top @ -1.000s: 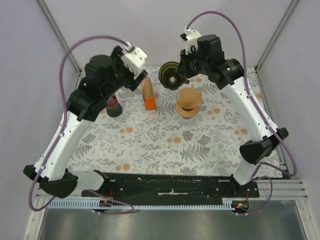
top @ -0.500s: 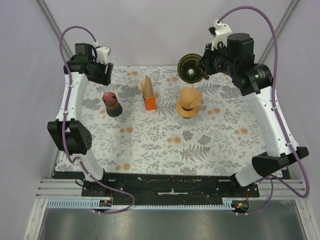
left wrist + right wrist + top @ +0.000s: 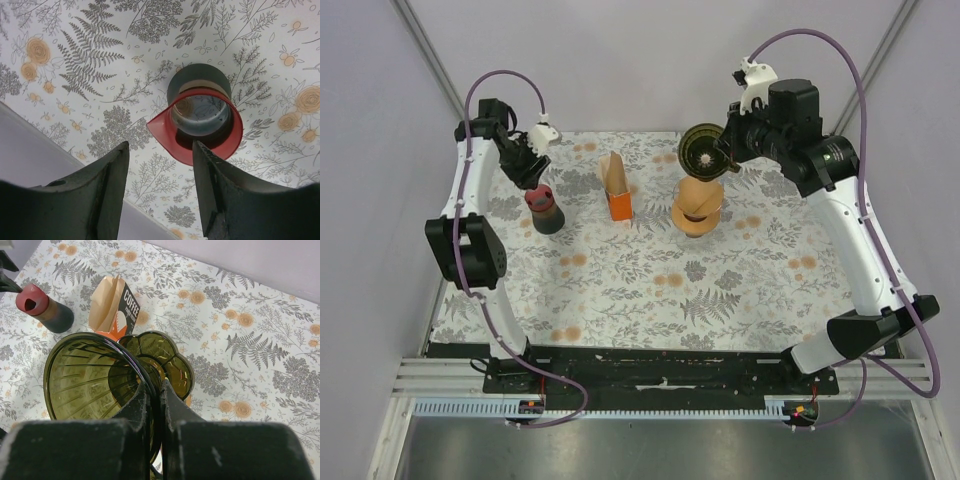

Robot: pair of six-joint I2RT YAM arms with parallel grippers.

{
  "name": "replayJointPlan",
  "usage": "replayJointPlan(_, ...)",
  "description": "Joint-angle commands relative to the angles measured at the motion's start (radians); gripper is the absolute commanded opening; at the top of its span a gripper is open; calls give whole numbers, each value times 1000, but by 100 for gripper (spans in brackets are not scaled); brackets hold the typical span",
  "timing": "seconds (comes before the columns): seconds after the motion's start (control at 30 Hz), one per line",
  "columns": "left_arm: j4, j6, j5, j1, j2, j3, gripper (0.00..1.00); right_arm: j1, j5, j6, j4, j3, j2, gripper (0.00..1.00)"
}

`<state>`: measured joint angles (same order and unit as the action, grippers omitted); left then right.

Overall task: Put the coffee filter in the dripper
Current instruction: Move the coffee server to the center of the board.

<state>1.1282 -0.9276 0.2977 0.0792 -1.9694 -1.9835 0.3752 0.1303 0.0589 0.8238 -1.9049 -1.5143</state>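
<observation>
My right gripper (image 3: 724, 150) is shut on the rim of a dark olive glass dripper (image 3: 702, 152) and holds it tilted in the air, just above and behind a tan cup (image 3: 697, 208). In the right wrist view the fingers (image 3: 155, 387) pinch the dripper's wall (image 3: 90, 380). Brown paper coffee filters stand in an orange box (image 3: 616, 187), also seen in the right wrist view (image 3: 112, 305). My left gripper (image 3: 525, 165) is open and empty at the far left, above a red-topped dark bottle (image 3: 544, 208).
The red-topped bottle (image 3: 202, 117) stands just beyond my open left fingers (image 3: 160, 150). The flowered table cloth (image 3: 650, 290) ends close to the left gripper at the table's left edge (image 3: 30, 130). Frame posts stand at the back corners.
My left arm has pulled back from the filter box to the far left and now hangs over the red-topped bottle. My right gripper has carried the dripper to above the tan cup.
</observation>
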Motion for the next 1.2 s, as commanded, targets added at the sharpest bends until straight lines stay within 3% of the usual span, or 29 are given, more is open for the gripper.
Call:
replayJointPlan(0.0,12,-160,52,-1,-71,-40,61,-5,2,-10,-74,-10,57,0)
replayJointPlan(0.23,-28,-171,83,-22,-115,15,57,-5,2,-19,-75,-3,72,0)
replayJointPlan(0.63,-47,-36,185,-24,-7,199,2,-6,20,-19,-84,12,86,0)
replayJointPlan(0.73,-70,86,214,-25,59,253,2,-5,34,-8,-81,1,86,0)
replayJointPlan(0.83,-158,312,212,-42,162,334,2,-5,52,33,-72,-22,82,0)
replayJointPlan(1.03,-376,639,98,-225,434,630,2,-1,210,122,10,-137,7,0)
replayJointPlan(1.17,-374,824,31,-317,472,677,2,30,236,133,60,-190,-32,0)
